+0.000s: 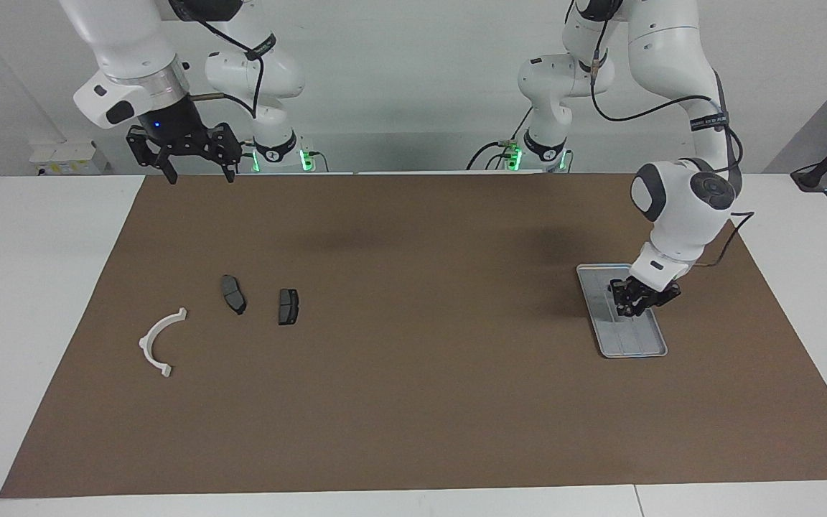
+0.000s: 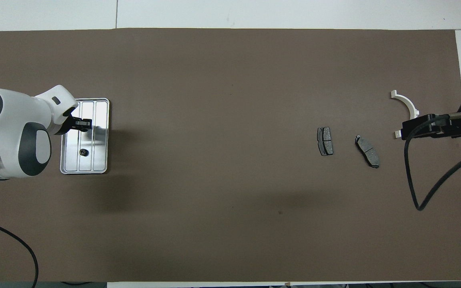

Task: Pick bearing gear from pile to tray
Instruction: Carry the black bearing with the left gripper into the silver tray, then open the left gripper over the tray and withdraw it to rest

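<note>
Brown-matted bench (image 2: 230, 120): over the tray (image 2: 100, 160), my left hand (image 2: 87, 123), grip I cannot tell, has the bearing gear (image 2: 83, 152) at six o'clock seen overhead; the right hand (image 1: 198, 176) waits wide.

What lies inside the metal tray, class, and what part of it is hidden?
Inside the tray, one small black gear lies at the end nearer the robots. The left end effector hangs over the other end, so the floor beneath it is hidden.

A brown mat (image 1: 413, 373) covers the white worktop (image 1: 40, 301). On the mat lie a tray (image 1: 654, 345), two brake pads (image 1: 233, 294) and a white arc (image 1: 157, 343).
</note>
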`<action>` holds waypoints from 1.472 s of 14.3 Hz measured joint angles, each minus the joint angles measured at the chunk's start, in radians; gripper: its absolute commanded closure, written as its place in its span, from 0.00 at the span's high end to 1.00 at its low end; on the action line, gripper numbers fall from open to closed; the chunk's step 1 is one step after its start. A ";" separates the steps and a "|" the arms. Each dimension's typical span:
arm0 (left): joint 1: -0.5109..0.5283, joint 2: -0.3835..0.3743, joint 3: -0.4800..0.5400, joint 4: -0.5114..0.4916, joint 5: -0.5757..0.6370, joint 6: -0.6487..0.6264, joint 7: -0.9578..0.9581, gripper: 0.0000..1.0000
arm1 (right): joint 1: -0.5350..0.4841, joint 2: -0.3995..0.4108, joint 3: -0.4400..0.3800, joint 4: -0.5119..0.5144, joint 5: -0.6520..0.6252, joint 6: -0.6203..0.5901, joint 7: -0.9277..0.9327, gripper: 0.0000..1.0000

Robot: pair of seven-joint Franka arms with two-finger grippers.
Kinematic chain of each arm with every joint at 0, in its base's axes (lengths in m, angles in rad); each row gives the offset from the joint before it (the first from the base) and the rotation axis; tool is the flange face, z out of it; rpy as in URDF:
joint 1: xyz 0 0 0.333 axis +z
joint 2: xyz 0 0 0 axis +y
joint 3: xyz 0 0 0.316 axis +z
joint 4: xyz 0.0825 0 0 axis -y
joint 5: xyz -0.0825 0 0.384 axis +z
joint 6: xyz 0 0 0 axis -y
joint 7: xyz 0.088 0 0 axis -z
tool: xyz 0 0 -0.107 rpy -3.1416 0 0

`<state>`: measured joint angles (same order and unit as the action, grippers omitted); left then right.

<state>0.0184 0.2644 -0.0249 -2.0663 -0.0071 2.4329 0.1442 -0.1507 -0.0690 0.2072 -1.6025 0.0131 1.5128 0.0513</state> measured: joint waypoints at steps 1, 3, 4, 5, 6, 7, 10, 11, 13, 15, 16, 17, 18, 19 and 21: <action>0.000 0.000 0.000 -0.005 0.000 0.005 0.000 0.00 | 0.000 0.000 -0.001 0.000 0.000 0.000 0.000 1.00; 0.000 0.001 0.000 -0.015 0.000 0.013 0.001 0.00 | 0.000 0.000 -0.004 0.000 0.000 0.000 0.000 1.00; 0.000 0.001 0.000 -0.023 0.000 0.024 0.001 0.00 | -0.001 0.000 -0.004 0.000 0.000 0.000 0.000 1.00; 0.000 0.004 0.000 -0.031 0.000 0.036 0.001 0.00 | -0.001 0.000 -0.005 0.000 0.000 0.000 0.000 1.00; 0.000 0.007 0.000 -0.038 0.000 0.048 0.001 0.00 | -0.001 0.000 -0.006 0.000 0.000 0.000 0.000 1.00; 0.000 0.007 0.000 -0.038 0.000 0.051 0.001 0.00 | -0.001 0.000 -0.006 0.000 0.000 0.000 0.000 1.00; 0.000 0.007 0.000 -0.038 0.000 0.051 0.001 0.89 | -0.001 -0.001 -0.007 0.000 0.000 0.000 0.000 1.00; 0.000 0.007 0.000 -0.038 0.000 0.049 0.002 0.99 | -0.001 -0.002 -0.007 0.000 0.000 0.000 0.000 1.00; 0.000 0.007 0.000 -0.030 0.000 0.035 0.003 1.00 | -0.001 -0.004 -0.007 0.000 0.000 0.000 0.000 1.00; 0.000 0.004 0.000 0.015 0.000 -0.035 0.004 1.00 | -0.001 -0.004 -0.007 0.000 0.000 0.000 0.000 1.00; 0.000 -0.002 0.000 0.054 0.000 -0.080 0.004 1.00 | -0.001 -0.004 -0.007 0.000 0.000 0.000 0.000 1.00; 0.000 -0.011 0.000 0.098 0.000 -0.125 0.004 1.00 | -0.001 -0.004 -0.007 0.000 0.000 0.000 0.000 1.00; 0.000 -0.027 0.000 0.144 0.000 -0.170 0.004 1.00 | -0.001 -0.004 -0.007 0.000 0.000 0.000 0.000 1.00; 0.001 -0.047 0.001 0.188 -0.001 -0.213 0.002 1.00 | -0.001 -0.004 -0.007 0.000 0.000 0.000 0.000 1.00; 0.005 -0.101 0.004 0.264 -0.001 -0.294 -0.010 1.00 | -0.001 -0.005 -0.007 0.000 0.000 0.000 0.000 1.00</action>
<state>0.0236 0.1631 -0.0207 -1.8023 -0.0085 2.1390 0.1339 -0.1515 -0.0735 0.2006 -1.6025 0.0131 1.5128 0.0513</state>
